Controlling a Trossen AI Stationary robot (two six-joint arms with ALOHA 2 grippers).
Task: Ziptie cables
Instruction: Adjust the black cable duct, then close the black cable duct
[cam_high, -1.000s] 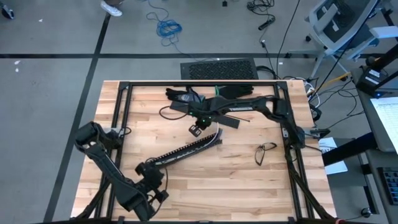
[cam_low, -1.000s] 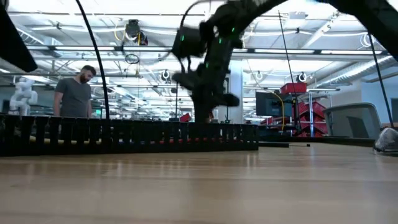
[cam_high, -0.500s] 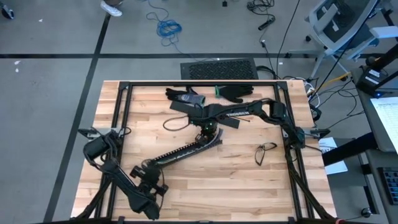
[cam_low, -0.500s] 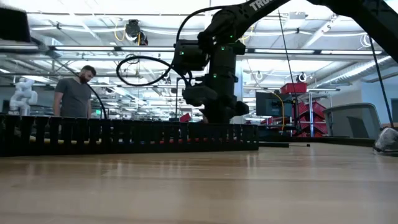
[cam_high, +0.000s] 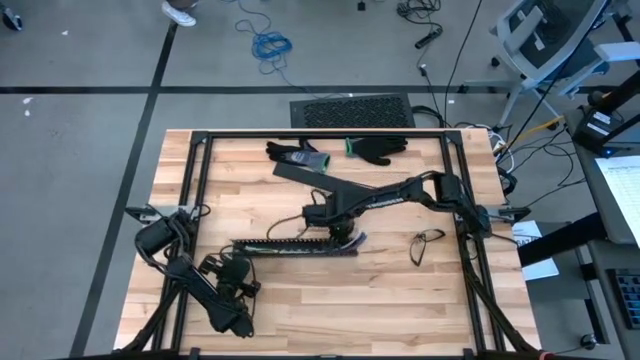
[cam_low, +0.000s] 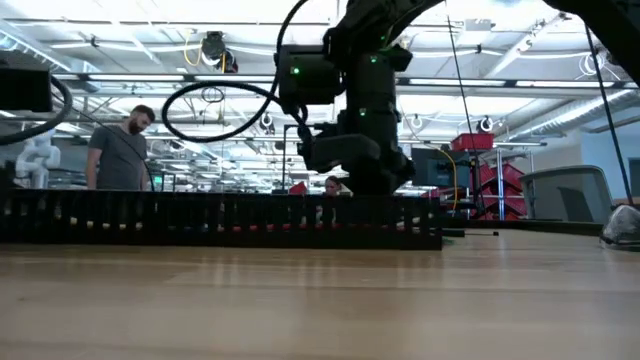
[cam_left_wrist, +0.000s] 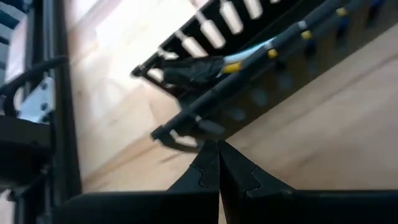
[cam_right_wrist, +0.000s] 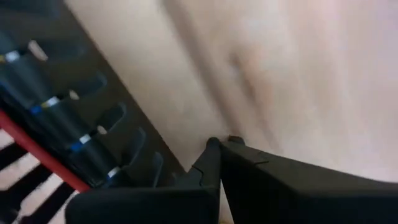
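From above, the slotted black duct (cam_high: 295, 247) is lying level across the middle of the table (cam_high: 400, 290). The right arm is reaching in from the right edge, and its gripper (cam_high: 343, 237) is sitting at the duct's right end, fingers together. The left gripper (cam_high: 232, 270) is resting just beside the duct's left end, near the front left of the table, also pressed shut. A black glove (cam_high: 380, 149) and a second dark glove (cam_high: 292, 154) are lying at the far edge, and glasses (cam_high: 428, 241) are sitting right of the duct. The cables can only partly be made out from here.

At table height, the duct (cam_low: 220, 220) is stretching across the picture as a low dark wall, with bits of red showing through its slots. The right gripper (cam_low: 362, 185) is hanging down onto the duct's right part. A person (cam_low: 120, 150) is standing in the room behind.

Through the left wrist camera, the left gripper (cam_left_wrist: 213, 147) is showing its fingers meeting tip to tip, close to the duct's end (cam_left_wrist: 186, 121). The cables (cam_left_wrist: 273, 46) are lying inside the duct, with yellow and blue marks showing.

Through the right wrist camera, the right gripper (cam_right_wrist: 219, 143) is shut, holding nothing, beside the duct wall (cam_right_wrist: 106, 137). A red cable (cam_right_wrist: 37, 152) is running along inside.
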